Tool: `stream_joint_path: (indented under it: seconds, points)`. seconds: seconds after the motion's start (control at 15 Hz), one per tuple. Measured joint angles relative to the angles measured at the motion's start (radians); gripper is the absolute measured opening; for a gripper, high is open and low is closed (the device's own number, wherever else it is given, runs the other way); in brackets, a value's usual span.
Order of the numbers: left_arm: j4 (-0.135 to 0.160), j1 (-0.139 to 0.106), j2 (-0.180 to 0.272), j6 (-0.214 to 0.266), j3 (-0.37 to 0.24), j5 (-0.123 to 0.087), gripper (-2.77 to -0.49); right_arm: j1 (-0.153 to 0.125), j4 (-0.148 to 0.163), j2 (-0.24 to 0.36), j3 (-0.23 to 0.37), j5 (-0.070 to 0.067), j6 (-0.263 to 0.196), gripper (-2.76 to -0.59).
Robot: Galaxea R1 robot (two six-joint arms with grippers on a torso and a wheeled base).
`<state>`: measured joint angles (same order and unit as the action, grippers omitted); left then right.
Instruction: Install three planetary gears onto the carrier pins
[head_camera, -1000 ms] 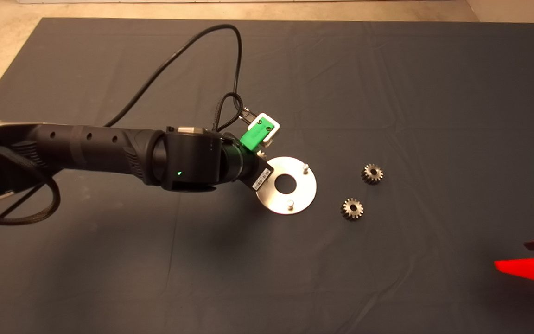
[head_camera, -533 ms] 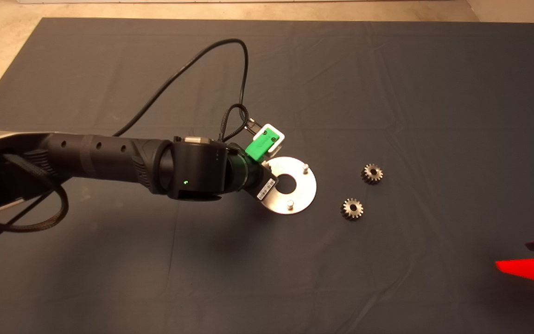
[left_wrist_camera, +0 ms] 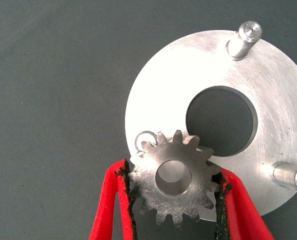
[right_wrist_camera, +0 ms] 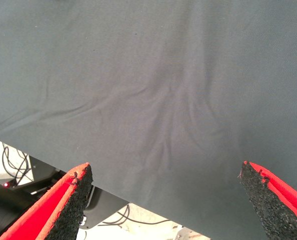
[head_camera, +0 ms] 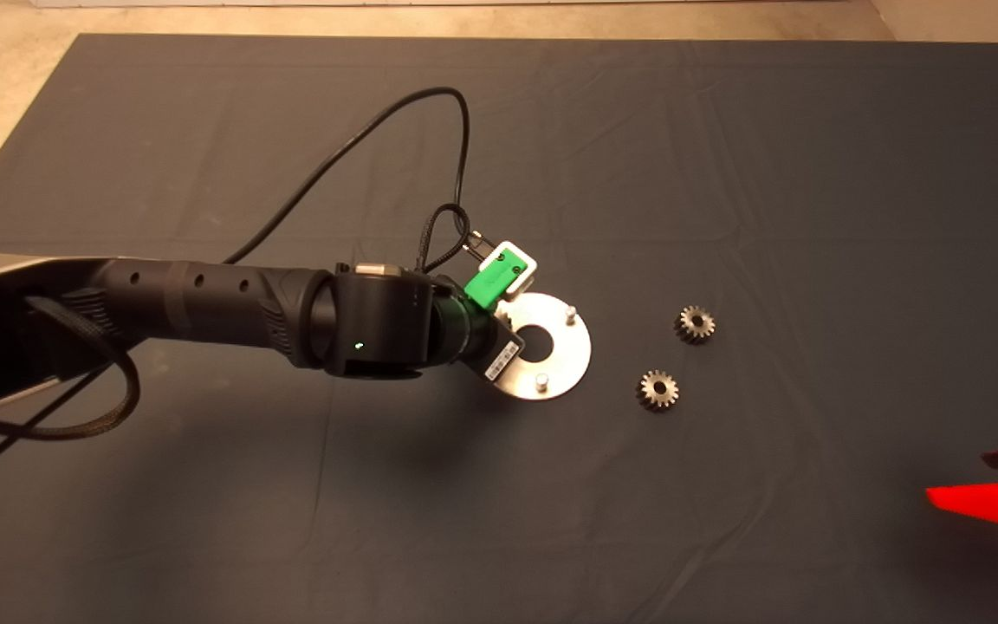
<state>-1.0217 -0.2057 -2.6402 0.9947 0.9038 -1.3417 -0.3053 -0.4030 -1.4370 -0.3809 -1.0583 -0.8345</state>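
No gear is seated yet, seemingly. The left pincer (left_wrist_camera: 173, 200) grips one planetary gear (left_wrist_camera: 174, 176) over the disc (left_wrist_camera: 278, 115); two gears (head_camera: 696, 324) lie beyond it. The right pincer (right_wrist_camera: 163, 200) waits, spread.

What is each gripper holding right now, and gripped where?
Left gripper holds one planetary gear by opposite sides of its toothed rim, over the silver disc. Right gripper is open, holding nothing, parked at the mat's edge.
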Motion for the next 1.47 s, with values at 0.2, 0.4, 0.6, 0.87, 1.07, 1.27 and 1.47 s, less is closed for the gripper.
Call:
stream_joint_path:
  seconds: [0.2,0.4,0.6,0.87,1.07,1.27,1.47]
  points:
    - [-0.002,-0.004,-0.005,-0.010,0.011,0.000,-2.66,0.000,0.000,0.001,0.000,0.000,0.000,-1.15]
    - [-0.001,-0.005,-0.005,-0.011,0.014,0.000,-2.66,0.000,0.000,0.001,0.000,0.000,0.000,-1.15]
    - [-0.002,-0.008,-0.005,-0.013,0.023,0.001,-2.66,0.000,0.000,0.000,0.000,0.000,0.000,-1.15]
    - [-0.002,-0.009,-0.005,-0.013,0.024,0.003,-2.66,0.000,0.000,0.000,0.000,0.000,0.000,-1.15]
    - [-0.004,-0.010,-0.005,-0.013,0.036,0.034,-2.66,0.000,0.000,0.001,0.000,0.000,0.000,-1.15]
    - [-0.002,-0.014,-0.005,-0.016,0.044,0.041,-2.66,0.000,0.000,0.000,0.000,0.000,0.000,-1.15]
    - [-0.003,-0.015,-0.005,-0.028,0.053,0.044,-2.66,0.000,0.000,0.001,0.000,0.000,0.000,-1.15]
